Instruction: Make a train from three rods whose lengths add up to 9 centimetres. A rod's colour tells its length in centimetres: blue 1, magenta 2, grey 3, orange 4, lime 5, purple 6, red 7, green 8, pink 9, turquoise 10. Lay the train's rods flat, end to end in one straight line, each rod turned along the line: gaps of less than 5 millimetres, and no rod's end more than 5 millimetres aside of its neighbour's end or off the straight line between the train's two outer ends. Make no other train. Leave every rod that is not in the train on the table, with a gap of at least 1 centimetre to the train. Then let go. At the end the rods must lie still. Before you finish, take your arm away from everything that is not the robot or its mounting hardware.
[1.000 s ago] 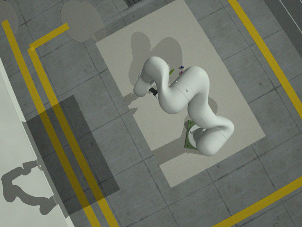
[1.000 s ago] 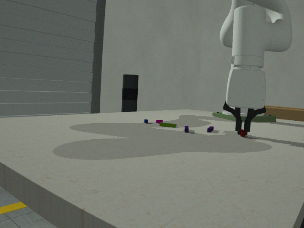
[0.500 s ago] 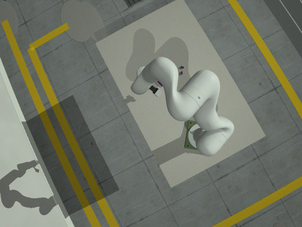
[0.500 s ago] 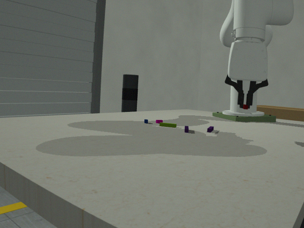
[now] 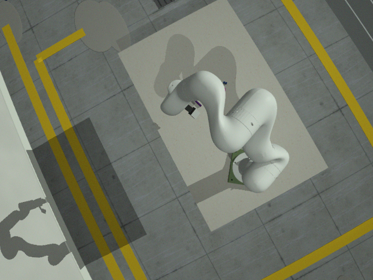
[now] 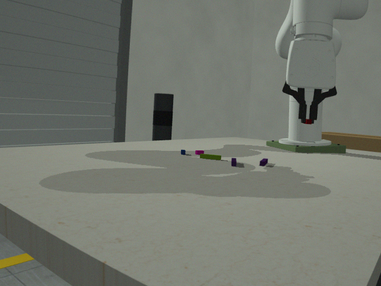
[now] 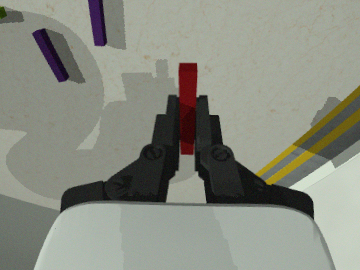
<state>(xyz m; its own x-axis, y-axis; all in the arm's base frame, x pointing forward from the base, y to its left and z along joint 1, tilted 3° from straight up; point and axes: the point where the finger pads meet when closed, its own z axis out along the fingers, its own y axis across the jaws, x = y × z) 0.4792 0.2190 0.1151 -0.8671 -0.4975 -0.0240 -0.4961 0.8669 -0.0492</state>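
Observation:
My gripper (image 6: 308, 120) (image 7: 187, 112) is shut on a red rod (image 6: 308, 122) (image 7: 188, 85) and holds it level, well above the table (image 6: 184, 234). In the exterior view a blue rod (image 6: 183, 151), a magenta rod (image 6: 199, 152) and a lime rod (image 6: 210, 156) lie roughly in a row on the table. Two purple rods (image 6: 234, 161) (image 6: 263, 161) lie to the right of them, apart from each other. Both purple rods also show in the wrist view (image 7: 96, 11) (image 7: 51, 55), up and to the left of the gripper. In the overhead view the arm hides most rods; the blue rod (image 5: 224, 82) and one purple rod (image 5: 197, 103) peek out.
The arm's green base plate (image 6: 307, 148) (image 5: 233, 171) stands at the table's far right. A black post (image 6: 162, 116) stands behind the table. In the wrist view the table's edge and yellow floor lines (image 7: 314, 142) lie to the right of the gripper.

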